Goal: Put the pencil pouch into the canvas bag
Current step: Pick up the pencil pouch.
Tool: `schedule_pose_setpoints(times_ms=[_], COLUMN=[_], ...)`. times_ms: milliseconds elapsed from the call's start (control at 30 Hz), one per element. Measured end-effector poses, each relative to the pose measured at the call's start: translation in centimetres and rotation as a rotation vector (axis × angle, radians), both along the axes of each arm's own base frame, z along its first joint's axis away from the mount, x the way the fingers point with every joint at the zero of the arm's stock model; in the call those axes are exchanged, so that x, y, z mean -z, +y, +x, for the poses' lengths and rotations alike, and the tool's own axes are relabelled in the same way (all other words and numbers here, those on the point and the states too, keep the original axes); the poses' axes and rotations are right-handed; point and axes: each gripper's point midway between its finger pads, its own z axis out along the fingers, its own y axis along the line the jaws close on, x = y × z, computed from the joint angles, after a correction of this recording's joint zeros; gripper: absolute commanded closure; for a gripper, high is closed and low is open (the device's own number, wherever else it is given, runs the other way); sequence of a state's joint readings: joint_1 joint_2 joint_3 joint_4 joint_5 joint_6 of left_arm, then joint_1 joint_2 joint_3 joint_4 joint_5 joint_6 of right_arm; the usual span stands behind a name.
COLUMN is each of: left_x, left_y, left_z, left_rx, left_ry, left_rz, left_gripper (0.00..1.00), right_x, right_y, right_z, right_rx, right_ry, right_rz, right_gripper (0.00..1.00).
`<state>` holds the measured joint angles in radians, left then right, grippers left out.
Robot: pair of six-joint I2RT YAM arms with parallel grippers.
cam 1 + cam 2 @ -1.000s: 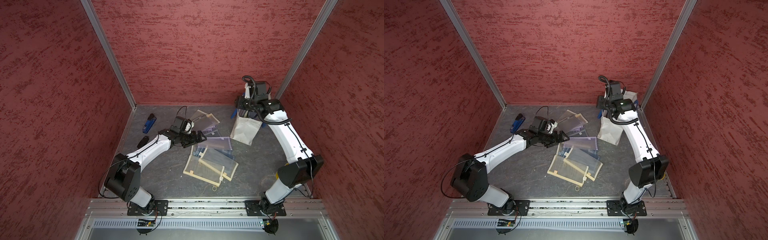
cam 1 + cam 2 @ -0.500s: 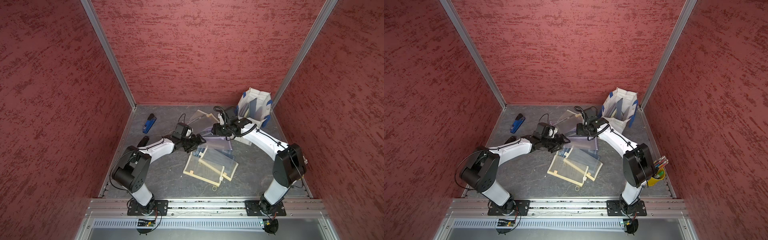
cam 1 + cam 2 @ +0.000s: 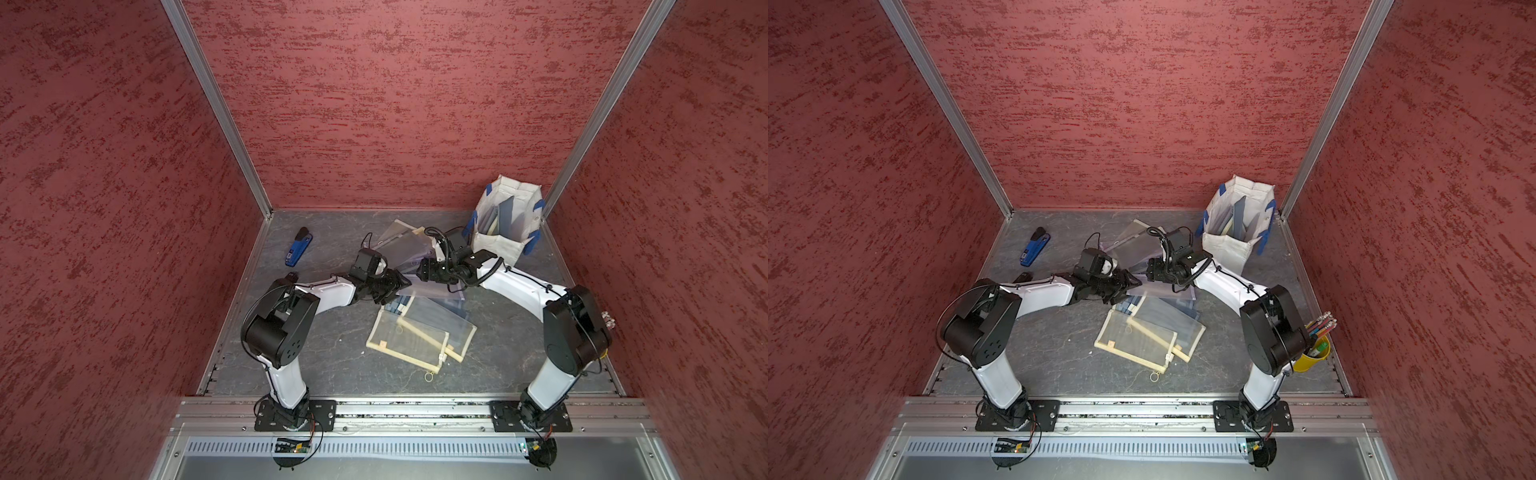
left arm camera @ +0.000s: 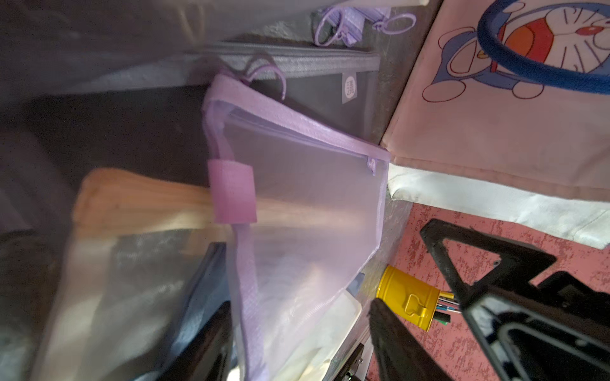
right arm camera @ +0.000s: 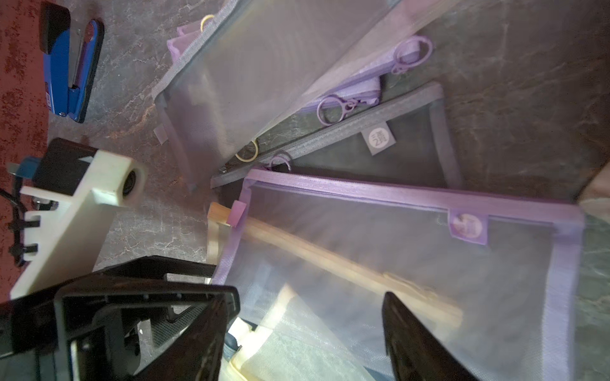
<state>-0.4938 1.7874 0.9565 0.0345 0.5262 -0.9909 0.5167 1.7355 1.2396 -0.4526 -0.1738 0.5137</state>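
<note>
Straddling a corner of the purple mesh pouch (image 4: pixel 298 198), L gripper (image 4: pixel 297 303) jaws stand apart, not clamped. R gripper (image 5: pixel 307 297) jaws wide apart over same pouch; contact unclear.

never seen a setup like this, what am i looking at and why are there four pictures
Two white-and-black robot arms are bolted to a rail at the front edge of the table. Two pictures look down from two overhead cameras; the other two come from cameras on the arms' wrists. On the table lie see-through zip pouches, a blue stapler, a yellow cup of pencils and, at the back, an off-white canvas bag with pouches standing in it. The left gripper and right gripper meet over the pile. Each has its fingers apart, with a purple pouch showing between them; no firm grip shows.
</note>
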Motion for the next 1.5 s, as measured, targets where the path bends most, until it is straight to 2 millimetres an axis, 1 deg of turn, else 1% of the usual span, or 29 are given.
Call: schedule_pose_setpoints(times_ms=[100,233,300,367,433,500,567,633,700,733,800,900,967,1000,1100,1167,1267,1367,1500], left_x=[0.1,0.2,0.1,0.0,-0.2,-1.0,-2.6,-5.3,-9.1,-11.1,-15.4,-20.4,-22.9,-24.0,-26.1,-26.8,-27.1,-27.4,-27.9], left_y=[-0.3,-0.4,-0.4,-0.3,-0.2,0.1,0.3,0.5,0.7,0.9,1.3,2.3,3.2,3.6,4.4,4.5,4.4,4.4,4.9], left_z=[0.5,0.8,0.8,0.9,0.9,0.8,0.9,1.2,1.4,1.5,1.2,-0.1,-1.3,-2.0,-3.9,-5.2,-7.3,-8.8,-10.0], left_rx=[-0.004,-0.004,-0.002,0.003,0.009,0.030,0.060,0.105,0.162,0.190,0.255,0.343,0.395,0.422,0.497,0.545,0.612,0.659,0.695], left_ry=[-0.005,-0.013,-0.019,-0.027,-0.038,-0.062,-0.104,-0.178,-0.285,-0.343,-0.476,-0.636,-0.718,-0.754,-0.840,-0.886,-0.939,-1.003,-1.069], left_rz=[-0.006,-0.009,-0.011,-0.007,-0.003,0.001,-0.003,-0.007,-0.011,-0.011,-0.015,-0.027,-0.032,-0.033,-0.010,0.008,0.043,0.095,0.167], left_gripper=[0.59,0.80,0.91,1.00,1.00,1.00,1.00,1.00,1.00,1.00,1.00,1.00,1.00,1.00,1.00,1.00,1.00,1.00,1.00], right_x=[1.2,2.6,2.8,2.2,0.9,-1.1,-3.6,-6.6,-10.2,-11.6,-15.2,-18.9,-20.4,-21.0,-22.4,-23.1,-23.7,-23.4,-22.1], right_y=[-0.3,-0.8,-0.9,-0.9,-0.9,-0.7,-0.6,-0.4,-0.2,-0.2,0.0,0.0,0.1,0.1,0.4,0.6,1.1,1.4,1.4], right_z=[-0.7,-1.6,-2.0,-2.1,-2.1,-2.1,-2.4,-2.7,-3.1,-3.3,-3.7,-3.9,-3.9,-4.0,-4.3,-4.5,-4.9,-5.6,-6.5], right_rx=[0.007,0.013,0.013,0.010,0.001,-0.020,-0.054,-0.095,-0.144,-0.164,-0.217,-0.279,-0.321,-0.347,-0.421,-0.469,-0.547,-0.617,-0.675], right_ry=[0.027,0.060,0.067,0.056,0.026,-0.021,-0.085,-0.160,-0.252,-0.288,-0.377,-0.473,-0.511,-0.523,-0.544,-0.547,-0.553,-0.538,-0.506], right_rz=[-0.005,-0.013,-0.013,-0.004,0.009,0.031,0.058,0.090,0.129,0.143,0.182,0.214,0.225,0.230,0.243,0.249,0.253,0.248,0.226], right_gripper=[0.26,0.26,0.26,0.26,0.26,0.26,0.24,0.22,0.20,0.20,0.20,0.19,0.20,0.20,0.20,0.21,0.21,0.22,0.22])
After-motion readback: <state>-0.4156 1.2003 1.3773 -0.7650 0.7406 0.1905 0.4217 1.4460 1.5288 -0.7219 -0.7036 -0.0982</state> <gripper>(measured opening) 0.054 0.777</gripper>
